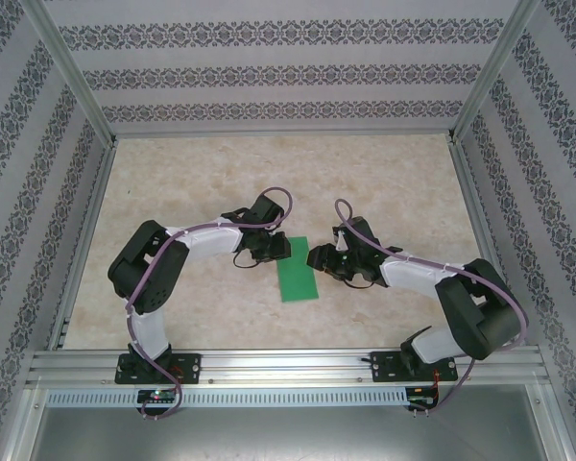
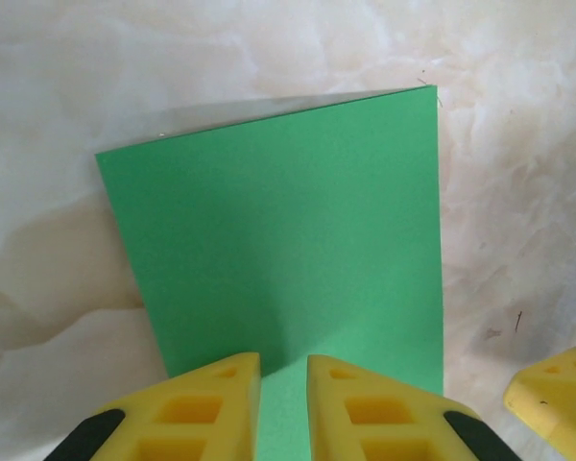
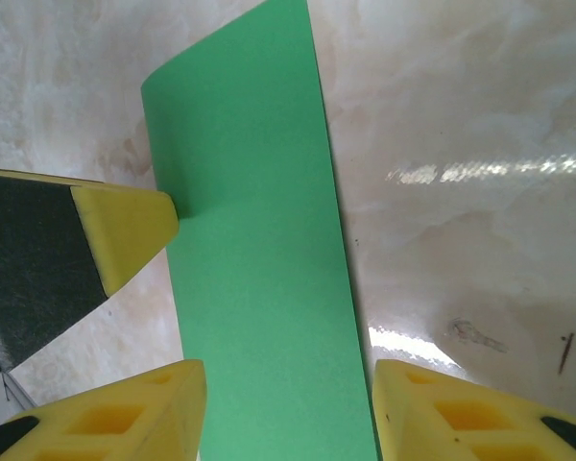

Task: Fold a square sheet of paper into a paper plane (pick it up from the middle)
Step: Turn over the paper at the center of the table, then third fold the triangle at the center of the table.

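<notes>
The square sheet of paper is bright green and lies on the table folded into a narrow rectangle; no pointed paper plane is in view. My left gripper is at its left side. Its yellow fingertips are low over the paper with a narrow gap, open and holding nothing. One left fingertip touches the sheet's slightly lifted left edge. My right gripper is at the right side, partly open, with a finger either side of the strip. A right finger shows at the lower right of the left wrist view.
The pale marbled tabletop is fenced by aluminium posts and patterned walls. An aluminium rail carries both arm bases at the near edge. Small dark marks dot the surface right of the paper.
</notes>
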Robot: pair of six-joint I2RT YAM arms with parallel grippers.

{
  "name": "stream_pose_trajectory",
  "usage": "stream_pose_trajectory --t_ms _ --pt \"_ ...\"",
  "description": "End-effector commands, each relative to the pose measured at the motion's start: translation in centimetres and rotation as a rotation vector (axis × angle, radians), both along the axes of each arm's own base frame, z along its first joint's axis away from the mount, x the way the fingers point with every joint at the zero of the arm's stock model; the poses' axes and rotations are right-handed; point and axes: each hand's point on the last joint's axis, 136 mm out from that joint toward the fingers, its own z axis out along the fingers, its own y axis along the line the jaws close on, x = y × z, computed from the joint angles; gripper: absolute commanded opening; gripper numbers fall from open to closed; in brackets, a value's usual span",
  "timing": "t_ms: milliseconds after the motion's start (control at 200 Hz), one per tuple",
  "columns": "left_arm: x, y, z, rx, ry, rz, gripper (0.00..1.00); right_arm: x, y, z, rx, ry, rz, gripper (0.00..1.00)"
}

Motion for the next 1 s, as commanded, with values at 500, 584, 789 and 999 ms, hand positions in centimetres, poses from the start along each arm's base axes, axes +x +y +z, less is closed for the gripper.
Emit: stream_pose_trajectory --t_ms 500,584,789,999 --pt "-0.6 0.6 -2.2 0.038 0.008 -0.022 0.21 -0.7 2.2 -1.6 0.032 0.046 0.065 0.48" --pt "-0.6 0.6 -2.1 0.034 0.003 -0.022 0.21 -0.9 2.5 -1.4 0.041 0.048 0.073 0.46" --pt "-0.5 0.1 -2.0 0.014 -0.002 -0.035 0.21 -1.3 2.6 -1.2 0.059 0.047 0.073 0.41" --pt "-0.4 -0.5 -1.8 -0.013 -0.006 -0.054 0.21 -1.4 2.4 -0.8 0.070 0.035 0.061 0.41"
